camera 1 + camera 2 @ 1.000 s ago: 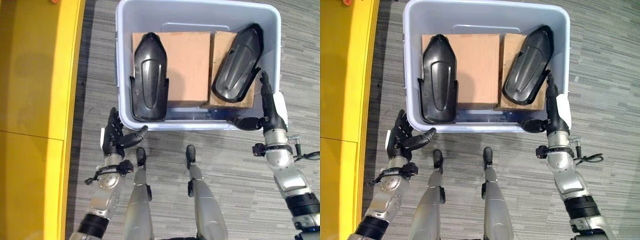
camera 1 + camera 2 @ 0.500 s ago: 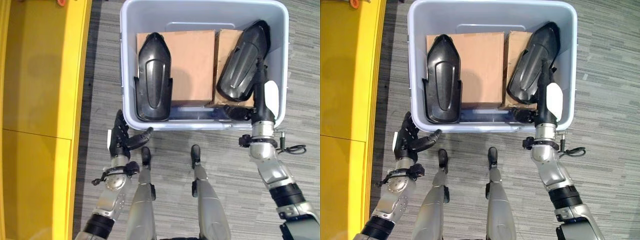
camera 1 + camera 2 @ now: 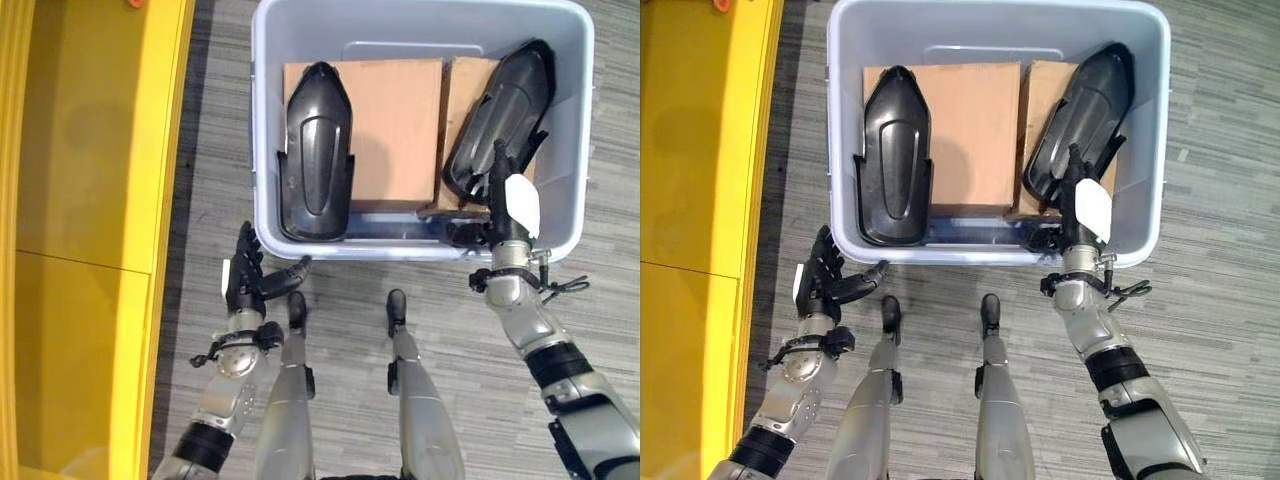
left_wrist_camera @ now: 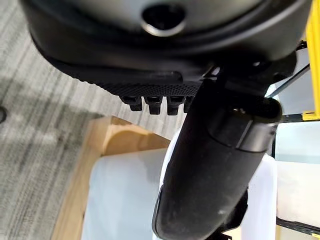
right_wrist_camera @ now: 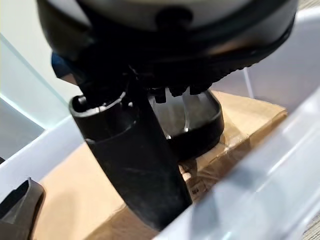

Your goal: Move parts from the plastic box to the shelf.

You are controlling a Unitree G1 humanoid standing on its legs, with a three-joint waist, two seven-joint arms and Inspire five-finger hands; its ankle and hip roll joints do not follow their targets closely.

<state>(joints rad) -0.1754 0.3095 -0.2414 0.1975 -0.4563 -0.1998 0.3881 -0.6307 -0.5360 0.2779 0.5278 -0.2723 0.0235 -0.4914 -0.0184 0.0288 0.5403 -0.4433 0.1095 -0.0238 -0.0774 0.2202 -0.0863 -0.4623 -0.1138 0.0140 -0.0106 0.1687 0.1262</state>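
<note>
Grey carpet carries your plastic box (image 3: 268, 120): your right hand (image 3: 1076, 205), fingers straight and unclenched, reaches over its near wall onto the right part (image 3: 1080, 118), whose long axis runs diagonally away, while your left hand (image 3: 245, 282) idles spread outside.

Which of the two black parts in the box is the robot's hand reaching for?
The tilted black part on the right side of the plastic box. The right hand is at its near end; the other black part lies straight, far from the right hand.
</note>
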